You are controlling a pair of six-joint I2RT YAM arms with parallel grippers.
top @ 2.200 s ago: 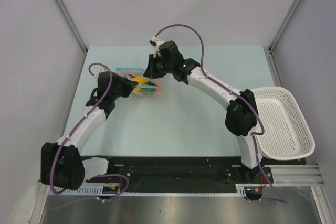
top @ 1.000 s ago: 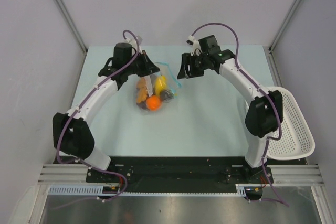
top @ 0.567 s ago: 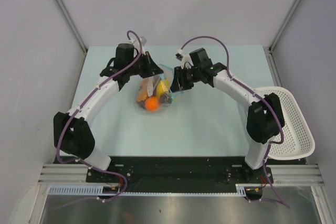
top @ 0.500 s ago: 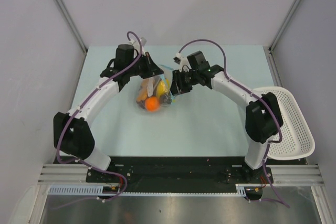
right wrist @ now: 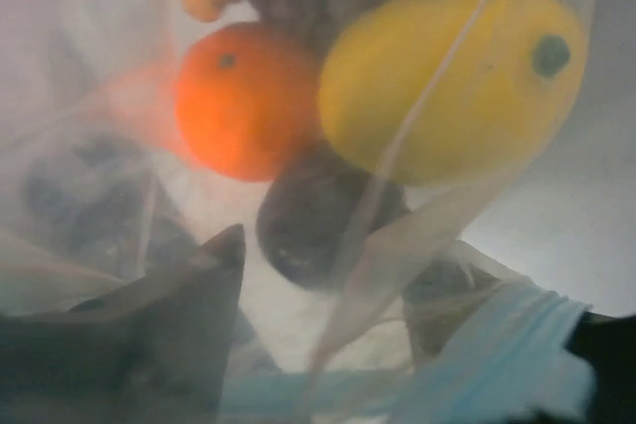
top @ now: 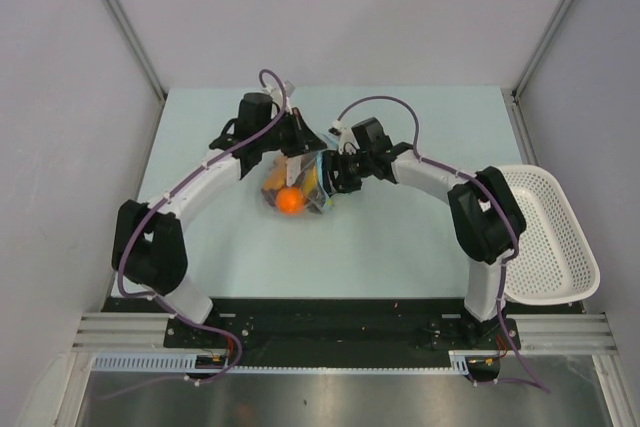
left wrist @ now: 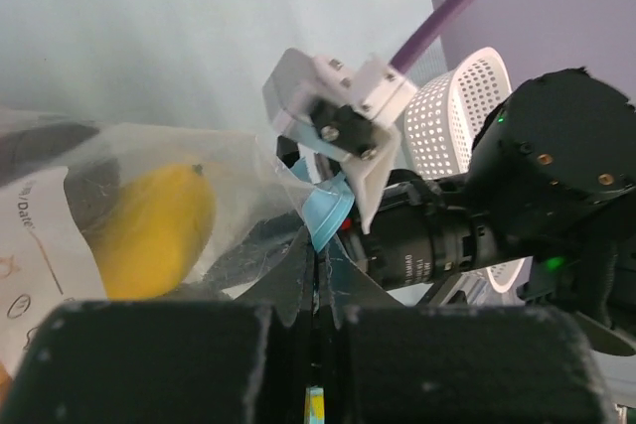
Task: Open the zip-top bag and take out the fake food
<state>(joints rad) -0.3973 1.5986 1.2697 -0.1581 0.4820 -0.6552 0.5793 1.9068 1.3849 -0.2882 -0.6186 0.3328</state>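
Observation:
The zip-top bag (top: 296, 190) hangs at mid-table from my left gripper (top: 297, 144), which is shut on its teal zip strip (left wrist: 328, 213). The fake food shows through the clear film: a yellow oblong (right wrist: 452, 76), an orange ball (right wrist: 243, 98) and a dark piece (right wrist: 318, 217). My right gripper (top: 334, 173) presses against the bag's right side. It is open (right wrist: 323, 317), with a fold of film and the zip strip (right wrist: 497, 369) between its fingers (right wrist: 189, 310); the left finger shows dimly behind the plastic. The yellow fruit (left wrist: 159, 230) also shows in the left wrist view.
A white perforated basket (top: 545, 237) sits at the table's right edge, beside the right arm's elbow. It also shows in the left wrist view as the basket (left wrist: 459, 106) behind the right arm's wrist. Grey walls close in the table on three sides.
The left gripper carried the bag a little right. The right gripper moved down and now sits against the bag's right side.

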